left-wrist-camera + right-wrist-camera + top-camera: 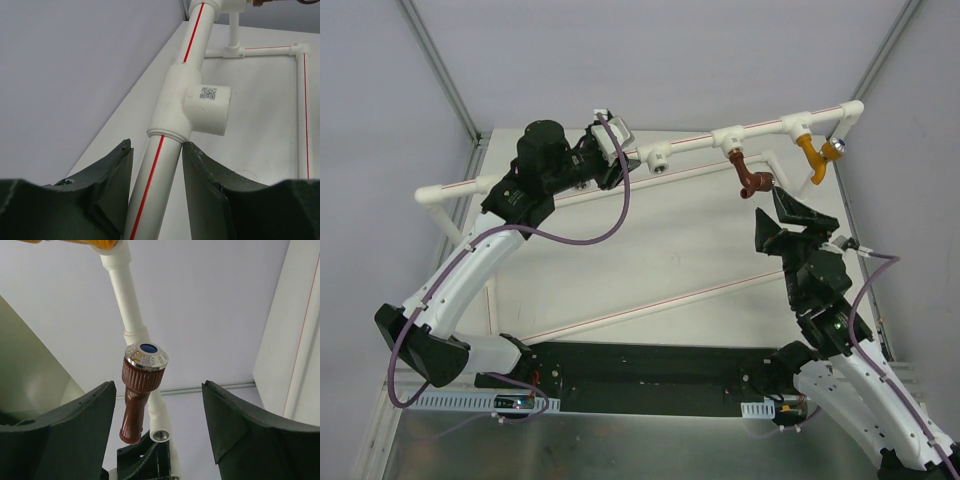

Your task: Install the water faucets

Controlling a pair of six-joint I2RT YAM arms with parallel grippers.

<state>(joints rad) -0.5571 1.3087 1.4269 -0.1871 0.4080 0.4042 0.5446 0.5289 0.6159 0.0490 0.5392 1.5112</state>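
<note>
The dark reddish-brown water faucet (752, 179) hangs from a white tee on the raised pipe (760, 127). The orange-yellow water faucet (812, 156) hangs from the tee to its right. My right gripper (768, 201) sits just below the brown faucet and is open. In the right wrist view the brown faucet (136, 402) with its chrome, blue-centred cap stands between the spread fingers (85, 425), nearer the left one and touching neither. My left gripper (157, 145) is shut on the red-striped white pipe (150, 185), just below a tee (200, 100).
An empty tee socket (658, 158) with a metal-ringed hole sits on the raised pipe beside my left gripper (620, 163). More white pipe runs (650, 308) lie flat on the table. Aluminium frame posts (440, 70) stand at the back corners.
</note>
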